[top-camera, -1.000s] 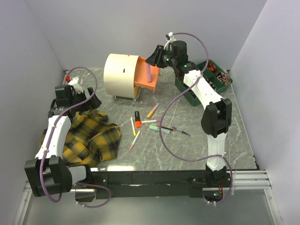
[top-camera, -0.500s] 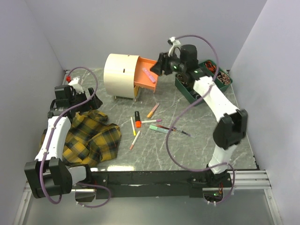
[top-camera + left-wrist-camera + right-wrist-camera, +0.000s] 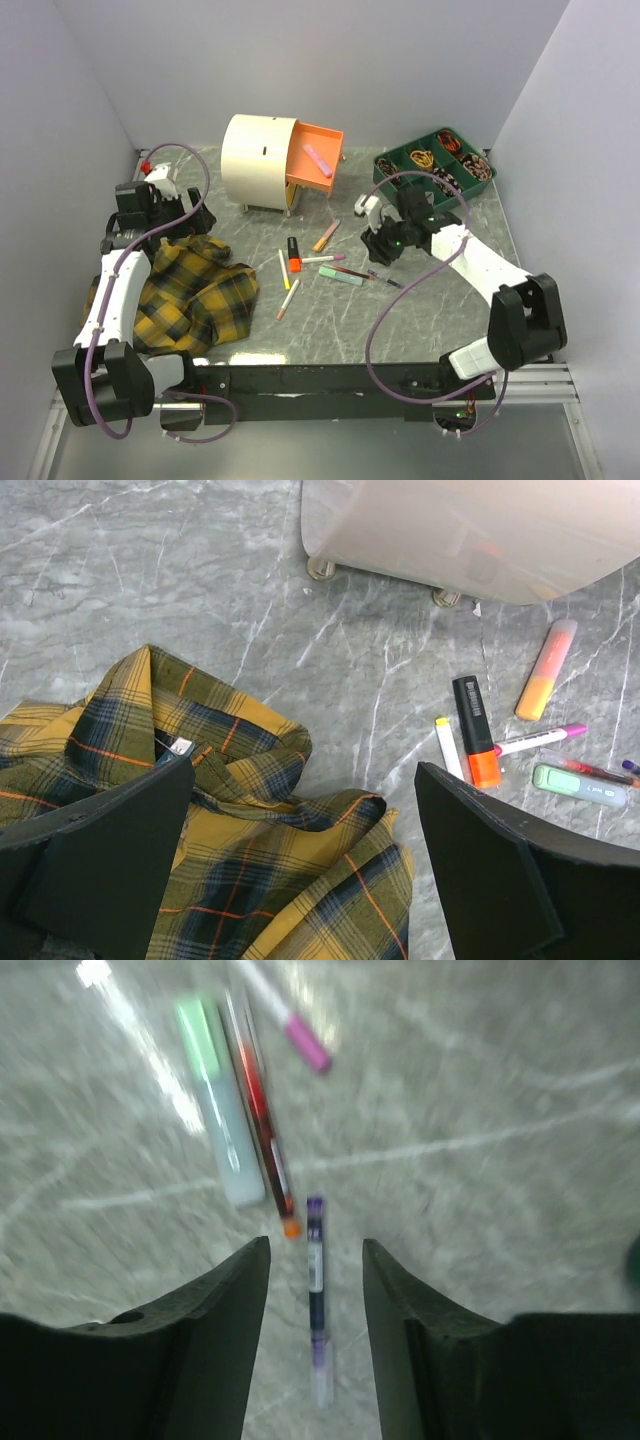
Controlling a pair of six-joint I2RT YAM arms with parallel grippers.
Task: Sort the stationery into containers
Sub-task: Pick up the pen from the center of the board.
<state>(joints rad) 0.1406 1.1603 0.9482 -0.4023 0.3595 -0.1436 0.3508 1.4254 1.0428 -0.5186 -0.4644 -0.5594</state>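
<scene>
Underneath, grey marbled tabletop [image 3: 320, 325], white walls [image 3: 300, 60].

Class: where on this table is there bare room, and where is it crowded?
Bare: between plaid cloth and right arm, near the front rail; also between orange drawer and green tray. Crowded: the pens and markers mid-table.
</scene>
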